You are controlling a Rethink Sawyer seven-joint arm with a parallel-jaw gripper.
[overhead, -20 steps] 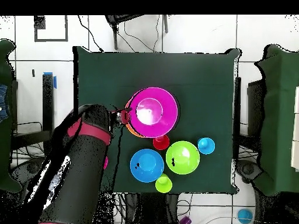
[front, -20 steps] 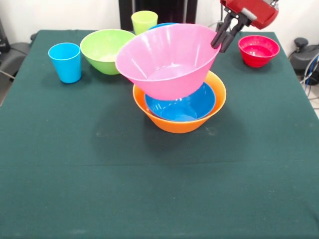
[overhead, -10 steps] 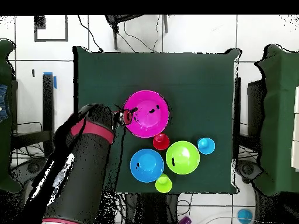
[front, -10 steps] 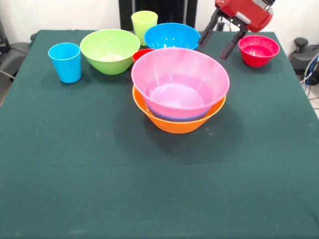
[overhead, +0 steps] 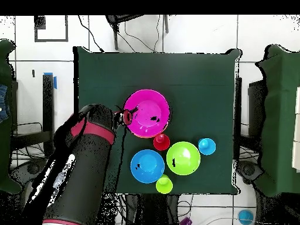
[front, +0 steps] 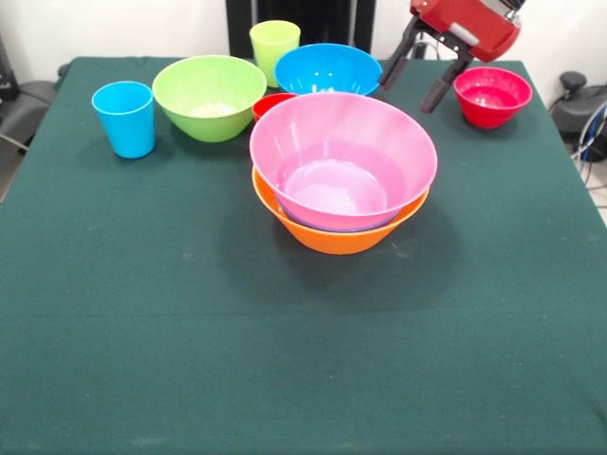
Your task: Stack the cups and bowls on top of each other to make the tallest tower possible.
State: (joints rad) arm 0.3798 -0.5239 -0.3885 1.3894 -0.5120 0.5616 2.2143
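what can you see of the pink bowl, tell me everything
The pink bowl is a large, round, glossy bowl that looks like plastic, slightly translucent, with a flat bottom and flared walls. It sits upright and empty, nested inside the orange bowl near the table's middle, its rim standing above the orange rim. The gripper hangs open above and beside it, not touching. Something bluish shows faintly through its base.

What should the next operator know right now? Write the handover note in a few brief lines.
Gripper: open, empty, raised above the table between the blue bowl and the small red bowl.
Done: pink bowl sits nested in the orange bowl, forming the tower.
Loose: green bowl, blue bowl, small red bowl, light blue cup, lime cup, and a red cup mostly hidden behind the pink bowl.
Left: stack all of these on the tower.
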